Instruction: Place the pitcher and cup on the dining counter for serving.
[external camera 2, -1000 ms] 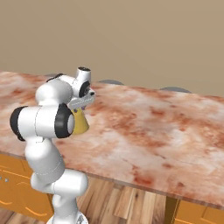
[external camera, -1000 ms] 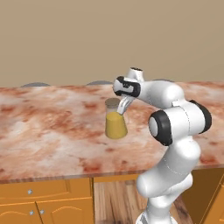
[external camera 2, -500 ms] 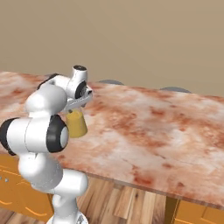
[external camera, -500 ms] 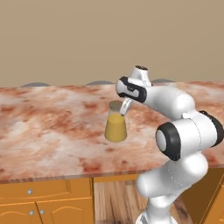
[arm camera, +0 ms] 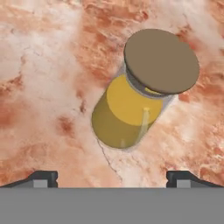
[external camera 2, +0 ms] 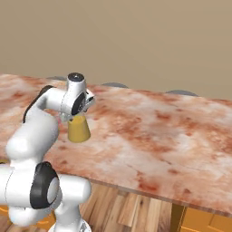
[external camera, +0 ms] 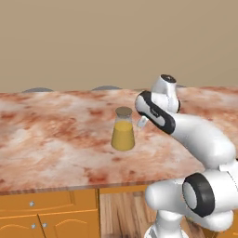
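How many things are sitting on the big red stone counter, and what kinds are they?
Pitchers: 1, the pitcher with yellow-orange juice and a brown lid, standing upright on the dining counter.
Cups: 0 in these pictures.
Total: 1 thing on the counter.

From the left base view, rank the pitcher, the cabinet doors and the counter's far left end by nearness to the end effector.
1. Pitcher, just left of the end effector, standing free.
2. Cabinet doors, below the counter's front edge, lower left.
3. Counter's far left end, at the picture's left edge.
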